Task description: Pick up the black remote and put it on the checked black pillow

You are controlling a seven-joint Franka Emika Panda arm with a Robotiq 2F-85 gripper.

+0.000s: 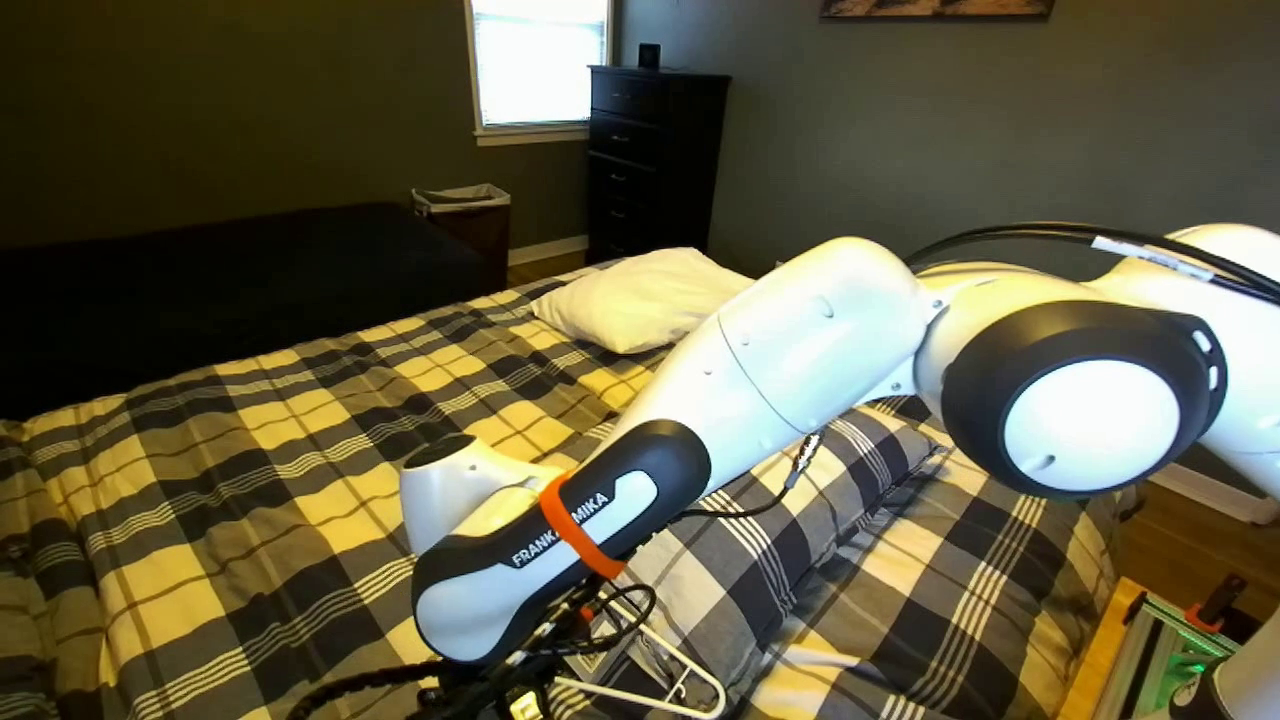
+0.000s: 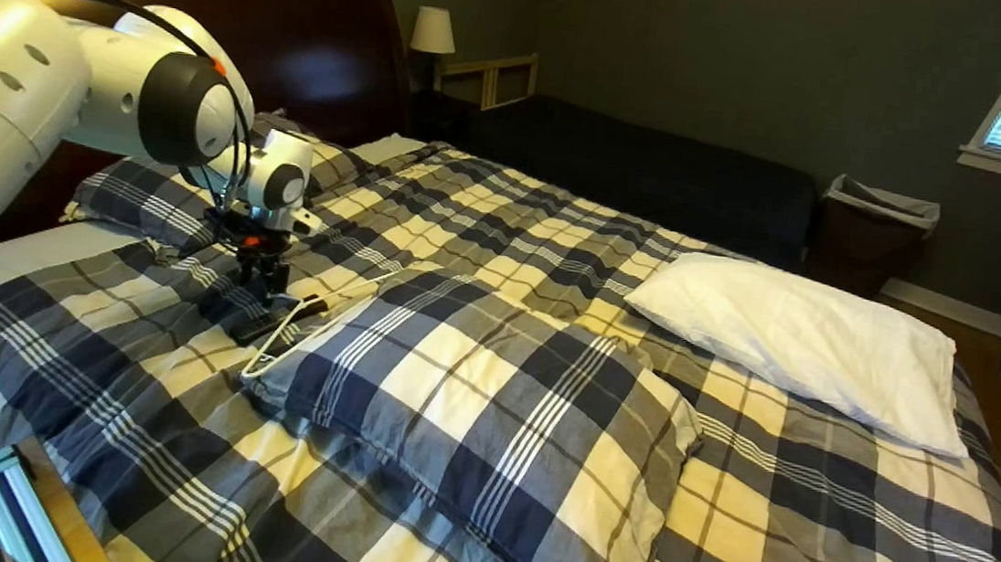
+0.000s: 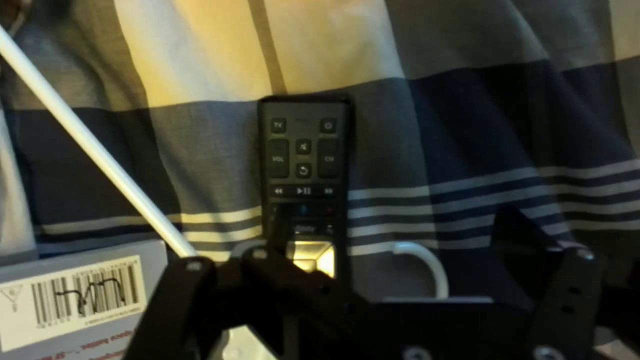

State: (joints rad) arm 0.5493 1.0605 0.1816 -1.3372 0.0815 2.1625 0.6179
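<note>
Your end effector [image 3: 393,222] is spread wide: in the wrist view its fingers [image 3: 515,240] stand well apart, one toward 7 o'clock, the other toward 4. The black remote [image 3: 305,172] lies face up on the plaid bedspread [image 3: 475,120], its power-button end toward 12 o'clock. The 7 o'clock finger passes in front of the remote's lower part, and you cannot tell from here whether the two touch. At 8 o'clock from the remote you have a grey box [image 3: 75,300] with a barcode label; a straight white rod [image 3: 100,149] runs in from 10 o'clock to the box's corner, and a pale curved hook [image 3: 436,267] shows at 4 o'clock from the remote, between the fingers.

In an exterior view your arm [image 2: 15,78] extends from 9 o'clock, and the end effector [image 2: 263,281] points down near the 10 o'clock end of the checked black pillow [image 2: 462,397]. Dark shapes [image 2: 255,328] lie below it, too small to pick out the remote for certain. The white pillow [image 2: 797,346] is at 2 o'clock from the checked one.

In an exterior view an orange band [image 1: 575,530] crosses your arm, and the end effector is only partly in frame, at the lower edge toward 7 o'clock. A white hanger [image 1: 620,695] lies just beside the checked pillow.
</note>
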